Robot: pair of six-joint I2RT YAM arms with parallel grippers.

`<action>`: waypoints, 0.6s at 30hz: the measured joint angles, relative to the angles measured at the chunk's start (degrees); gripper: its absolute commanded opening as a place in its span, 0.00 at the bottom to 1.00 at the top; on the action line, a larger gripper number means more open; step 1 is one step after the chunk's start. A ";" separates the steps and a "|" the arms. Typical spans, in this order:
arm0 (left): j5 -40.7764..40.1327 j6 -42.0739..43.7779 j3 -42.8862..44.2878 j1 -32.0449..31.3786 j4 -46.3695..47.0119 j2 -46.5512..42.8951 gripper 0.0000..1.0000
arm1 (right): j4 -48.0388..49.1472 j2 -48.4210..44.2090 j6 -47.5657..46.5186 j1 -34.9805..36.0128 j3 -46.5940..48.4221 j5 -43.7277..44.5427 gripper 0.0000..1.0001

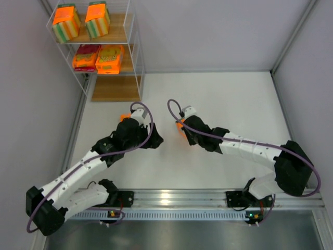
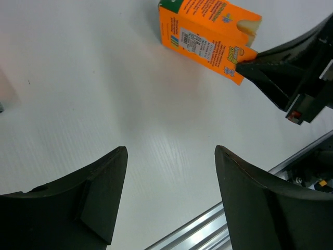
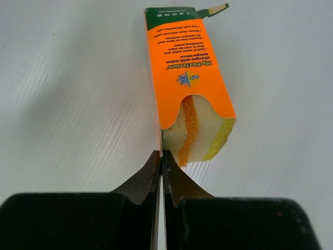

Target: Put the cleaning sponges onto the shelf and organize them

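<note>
Held above table [image 2: 78, 78], blocky orange sponge box [image 3: 184, 73] extends straight away from right gripper [image 3: 160, 156]. Fingers pressed together, tips meeting box's near left edge; cardboard caught between them. Left gripper [image 2: 171, 151] spread wide above table, nothing between fingers, box well beyond them, upper right. Four sponge packs [image 1: 98, 20] sit on shelf [image 1: 136, 62]: two on top board, two on middle.

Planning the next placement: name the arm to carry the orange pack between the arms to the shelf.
Right. The right end effector is shut, apparently pinching the edge of the sponge pack. The left end effector is open over bare table, the pack outside its jaws, though the shelf is leftward.
</note>
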 measured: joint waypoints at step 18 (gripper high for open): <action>-13.29 -7.85 -3.69 -1.07 -1.29 -1.62 0.80 | -9.75 -1.36 -0.50 4.35 2.38 -19.76 0.75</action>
